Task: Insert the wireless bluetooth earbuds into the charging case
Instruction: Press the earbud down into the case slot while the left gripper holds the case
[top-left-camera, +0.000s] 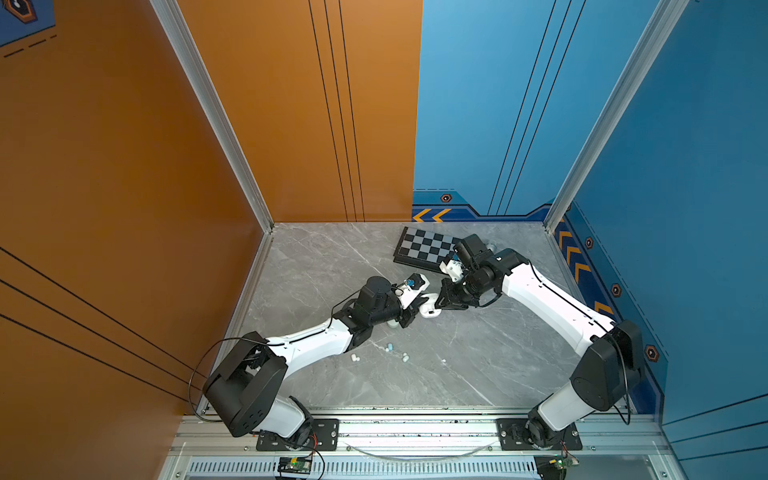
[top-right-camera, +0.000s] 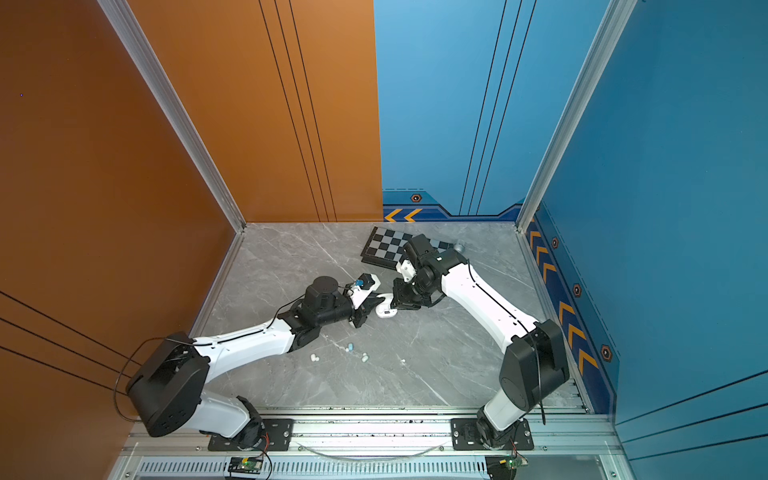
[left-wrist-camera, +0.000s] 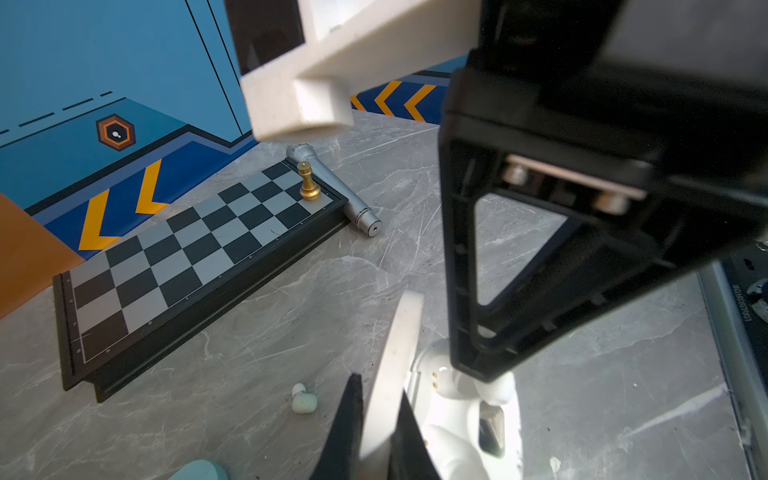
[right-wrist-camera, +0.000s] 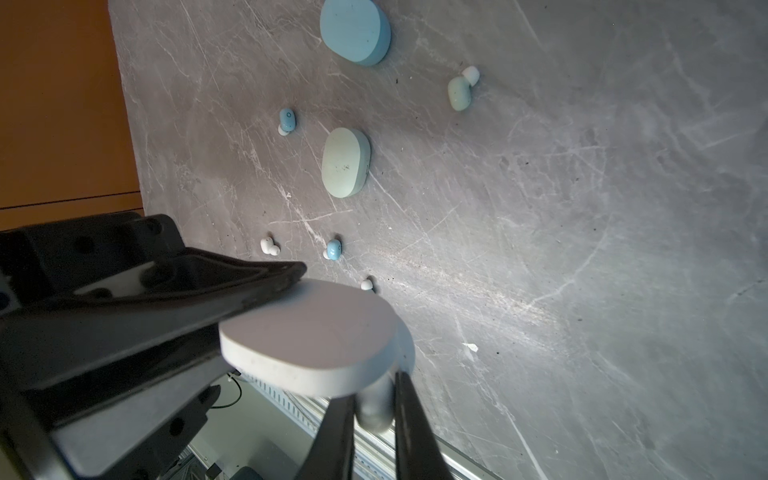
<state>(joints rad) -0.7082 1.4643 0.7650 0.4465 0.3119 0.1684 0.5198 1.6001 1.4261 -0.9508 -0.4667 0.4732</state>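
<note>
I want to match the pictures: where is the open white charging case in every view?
In both top views: white case between left tool and right tool.
Left wrist: its lid edge-on, chessboard behind.
Right wrist: lid broadside, earbuds beyond.
Shared landmark: left tool pinching the lid.

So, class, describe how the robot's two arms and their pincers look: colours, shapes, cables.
The left arm and right arm have white shells with black joints and rounded black housings. A thin black cable loops beside each. The left pincer and right pincer are black, with tapering, triangular, open-framed fingers.
</note>
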